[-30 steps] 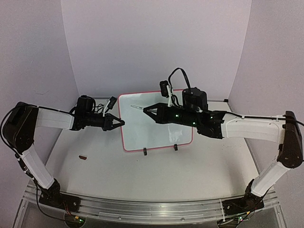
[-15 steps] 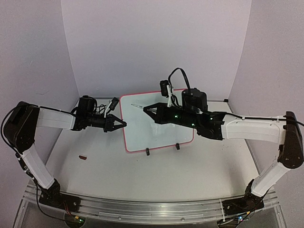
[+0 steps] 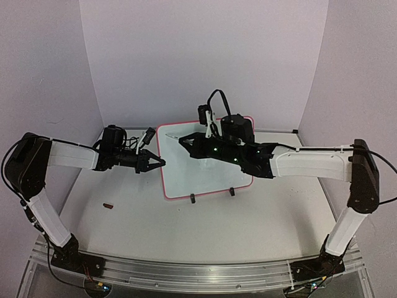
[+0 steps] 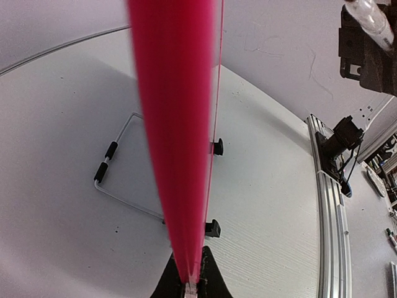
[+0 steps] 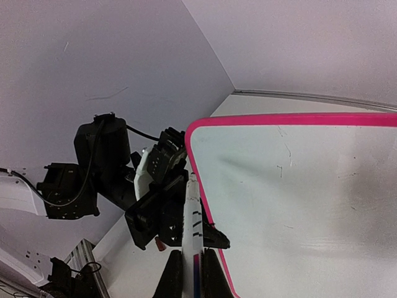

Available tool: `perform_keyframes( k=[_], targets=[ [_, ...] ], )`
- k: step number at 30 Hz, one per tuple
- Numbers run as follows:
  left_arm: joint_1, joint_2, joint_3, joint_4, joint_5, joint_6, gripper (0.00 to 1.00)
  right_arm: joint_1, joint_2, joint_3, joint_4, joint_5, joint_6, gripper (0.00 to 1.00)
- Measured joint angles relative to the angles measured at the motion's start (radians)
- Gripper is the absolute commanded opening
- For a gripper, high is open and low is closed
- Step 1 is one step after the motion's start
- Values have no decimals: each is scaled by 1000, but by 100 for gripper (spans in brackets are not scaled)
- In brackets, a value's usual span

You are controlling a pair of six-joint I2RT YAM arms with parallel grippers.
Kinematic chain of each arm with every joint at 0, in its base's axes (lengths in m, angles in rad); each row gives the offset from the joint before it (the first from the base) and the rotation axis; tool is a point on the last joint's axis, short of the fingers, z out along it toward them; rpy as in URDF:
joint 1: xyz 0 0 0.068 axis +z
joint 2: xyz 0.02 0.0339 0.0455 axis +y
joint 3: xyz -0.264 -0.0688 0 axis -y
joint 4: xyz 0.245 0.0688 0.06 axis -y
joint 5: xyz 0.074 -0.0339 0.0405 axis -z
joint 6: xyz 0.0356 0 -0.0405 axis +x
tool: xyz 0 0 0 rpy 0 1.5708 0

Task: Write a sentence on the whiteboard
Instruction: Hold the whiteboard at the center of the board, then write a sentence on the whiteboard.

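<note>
Nearest the bases, open table (image 3: 186, 242), with a small brown object (image 3: 108, 205) lying on the left, well apart from the work. Further in, two black clips (image 3: 191, 198) on the near long edge of the whiteboard (image 3: 214, 177), and a wire stand (image 4: 110, 169) behind it in the left wrist view: seemingly propped up toward the arms for easy reach when writing. Left arm stretched low and nearly level from its raised elbow. Left gripper (image 3: 159, 162) clenched on the board's pink left edge, seen in the wrist view as a pink band rising straight out from between the fingers; presumably there to steady the board against the push of the pen. Right arm reaching across from the right, forearm lying over the board's right half, wrist turned to aim the right gripper (image 3: 185, 141) leftward at the far left corner. Fingers closed around a white marker (image 5: 192, 214), gripped low on the barrel, tip forward. Tip just beside the pink border at that corner, a sensible place to start a first line; impossible to tell whether touching the surface or hovering above it. No sentence legible on the white face, only a few faint stray marks near the far edge; by the look of it, writing not yet begun. Beyond, plain pale walls.
</note>
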Motion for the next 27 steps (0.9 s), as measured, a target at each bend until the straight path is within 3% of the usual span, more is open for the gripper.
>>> perform_keyframes(
  k=[27],
  targets=[
    [0,0,-5,3,0,2,0,0,81,104,-21,65,3,0]
  ],
)
